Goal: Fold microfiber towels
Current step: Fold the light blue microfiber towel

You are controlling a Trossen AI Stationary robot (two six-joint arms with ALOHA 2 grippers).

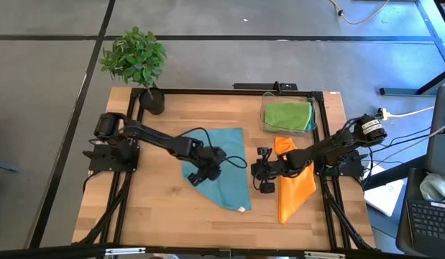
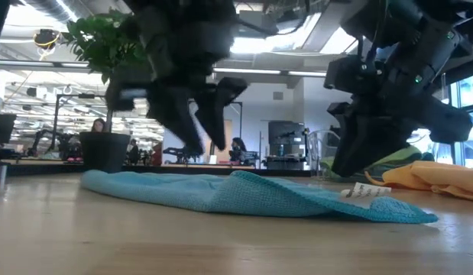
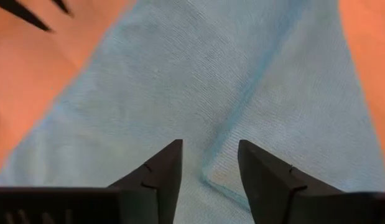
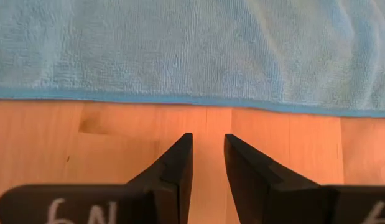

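Directly beneath your left gripper, jaws apart and empty, lies the teal towel, its long axis running toward and away from you. Your right gripper, narrowly parted and empty, hovers just beside its edge. Farther off, the clear bin holds a green towel.

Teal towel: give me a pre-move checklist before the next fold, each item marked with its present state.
1. Teal towel lies on the table, partly folded: ok.
2. Left gripper open above the towel's left edge, holding nothing: ok.
3. Right gripper off the cloth, over bare wood beside its right edge, empty: ok.
4. Towel flat and square: not ok, it lies in a skewed wedge with a raised ridge.
5. Orange towel apart from the teal one: ok.
6. Green towel in the clear bin: ok.
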